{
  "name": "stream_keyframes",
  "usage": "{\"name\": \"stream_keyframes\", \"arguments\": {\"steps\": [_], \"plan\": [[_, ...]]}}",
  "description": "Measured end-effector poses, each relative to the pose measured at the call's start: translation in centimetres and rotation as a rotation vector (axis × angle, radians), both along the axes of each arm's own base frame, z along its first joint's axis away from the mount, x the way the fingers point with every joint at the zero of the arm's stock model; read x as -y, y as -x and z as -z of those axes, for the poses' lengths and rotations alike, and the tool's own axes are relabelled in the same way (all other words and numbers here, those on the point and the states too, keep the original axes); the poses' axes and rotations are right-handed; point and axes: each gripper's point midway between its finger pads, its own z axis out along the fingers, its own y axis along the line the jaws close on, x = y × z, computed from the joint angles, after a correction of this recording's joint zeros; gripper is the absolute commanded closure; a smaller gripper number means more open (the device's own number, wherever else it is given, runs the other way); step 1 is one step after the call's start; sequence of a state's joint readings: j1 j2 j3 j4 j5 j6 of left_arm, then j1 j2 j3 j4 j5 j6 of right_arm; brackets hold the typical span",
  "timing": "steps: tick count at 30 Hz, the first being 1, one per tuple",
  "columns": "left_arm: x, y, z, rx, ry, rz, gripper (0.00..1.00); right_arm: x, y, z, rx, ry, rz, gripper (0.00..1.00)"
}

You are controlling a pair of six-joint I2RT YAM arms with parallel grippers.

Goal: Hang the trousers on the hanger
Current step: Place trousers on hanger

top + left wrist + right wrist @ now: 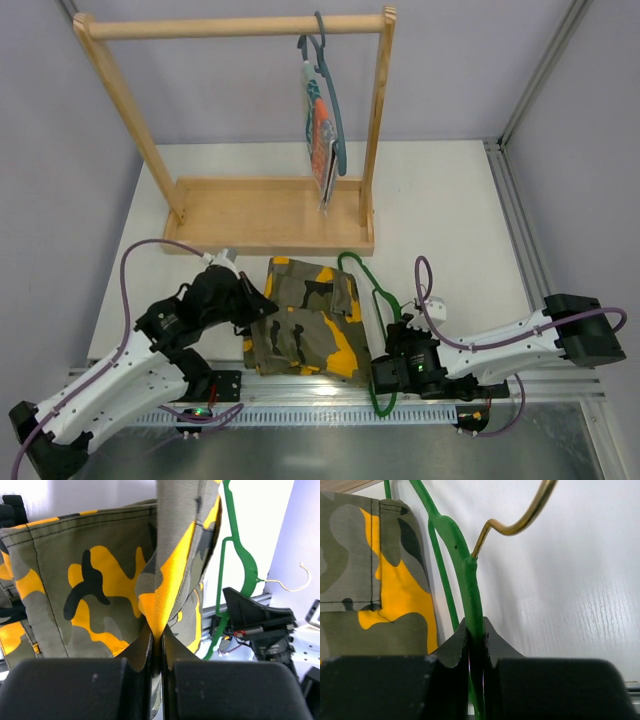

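- Pinching a fold of the trousers [90, 580] at the lower centre of the left wrist view, the left gripper [156, 640] has its jaws pressed together on a ridge of yellow and olive cloth. The ridge rises straight up from between the fingertips.
- At the lower right of the top view, the right gripper [385, 375] is clamped on the hanger [372, 282]. In the right wrist view the green wire runs up out of the closed jaws, and the metal hook [520, 522] curves off toward the upper right of the frame.
- The trousers lie folded into a rough rectangle on the table [450, 200], in the lower middle of the top view, between the two grippers. The left gripper meets them at their left edge.
- The hanger lies along the right edge of the trousers. Its green loop arches from the right gripper up to the cloth's upper right corner. Whether the wire touches the fabric or only lies just beside it, I cannot tell.
- Farther back, the upper half of the top view holds a wooden rack [270, 215] with a flat base and a top rail.
- A grey-blue hanger [335, 110] hangs from the right end of that rail, carrying a striped cloth [320, 130]. It is well apart from the trousers.
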State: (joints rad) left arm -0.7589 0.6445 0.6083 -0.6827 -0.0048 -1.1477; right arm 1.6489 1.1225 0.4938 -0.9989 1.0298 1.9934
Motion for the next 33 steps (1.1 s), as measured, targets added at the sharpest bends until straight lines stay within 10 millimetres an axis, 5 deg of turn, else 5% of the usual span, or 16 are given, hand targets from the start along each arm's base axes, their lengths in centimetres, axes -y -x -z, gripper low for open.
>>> {"name": "stream_keyframes", "arguments": {"steps": [8,13,23,26,27,30,33], "plan": [[-1.5,1.4,-0.4,0.001,0.048,-0.045,1.00,-0.4,-0.1,0.3,0.014,-0.004,-0.002,0.96],[-4.0,2.4,1.8,-0.050,-0.055,-0.101,1.00,0.0,0.1,0.3,-0.004,-0.047,-0.003,0.96],[-3.5,3.2,7.3,-0.155,-0.104,-0.097,0.99,1.1,0.0,-1.4,-0.008,-0.092,-0.004,0.96],[-3.3,3.2,8.3,-0.177,-0.118,-0.095,0.85,1.4,-0.1,-1.8,-0.001,-0.074,-0.004,0.96],[-3.3,3.2,8.5,-0.183,-0.126,-0.095,0.72,1.4,-0.1,-1.9,0.001,-0.072,-0.005,0.96],[-3.9,3.3,8.8,-0.188,-0.162,-0.107,0.71,1.8,-0.3,-2.0,0.016,-0.023,-0.008,0.96],[-4.8,2.7,6.6,-0.145,-0.201,-0.121,0.70,2.3,-0.4,-2.0,0.041,0.040,-0.021,0.96]]}}
